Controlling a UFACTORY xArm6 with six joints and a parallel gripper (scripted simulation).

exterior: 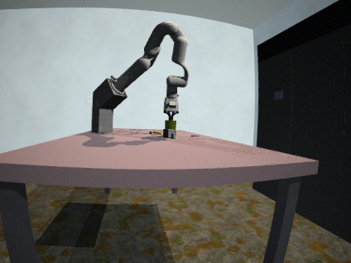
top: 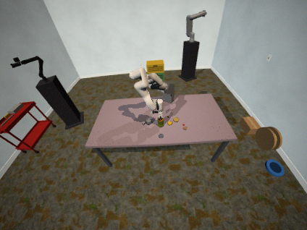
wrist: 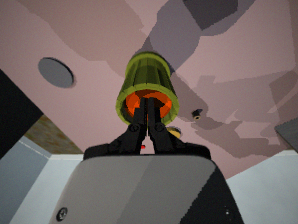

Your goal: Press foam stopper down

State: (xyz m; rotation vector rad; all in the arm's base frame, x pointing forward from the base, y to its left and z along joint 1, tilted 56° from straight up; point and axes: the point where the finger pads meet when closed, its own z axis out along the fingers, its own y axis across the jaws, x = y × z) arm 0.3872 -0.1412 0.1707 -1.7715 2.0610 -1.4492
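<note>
A yellow-green jar (wrist: 146, 87) stands upright on the pink table, also in the top view (top: 160, 122) and the exterior view (exterior: 170, 126). An orange foam stopper sits in its mouth, below the rim in the wrist view. My gripper (wrist: 147, 105) is shut and empty, pointing straight down, with its fingertips on the stopper inside the jar's mouth. In the exterior view the gripper (exterior: 170, 117) reaches the top of the jar.
A grey disc (wrist: 55, 71) lies on the table to one side of the jar. A small grey block (exterior: 169, 133) stands beside the jar. Small orange and yellow pieces (top: 176, 119) lie to the jar's right. The arm's dark base (exterior: 102, 108) stands at the table's back.
</note>
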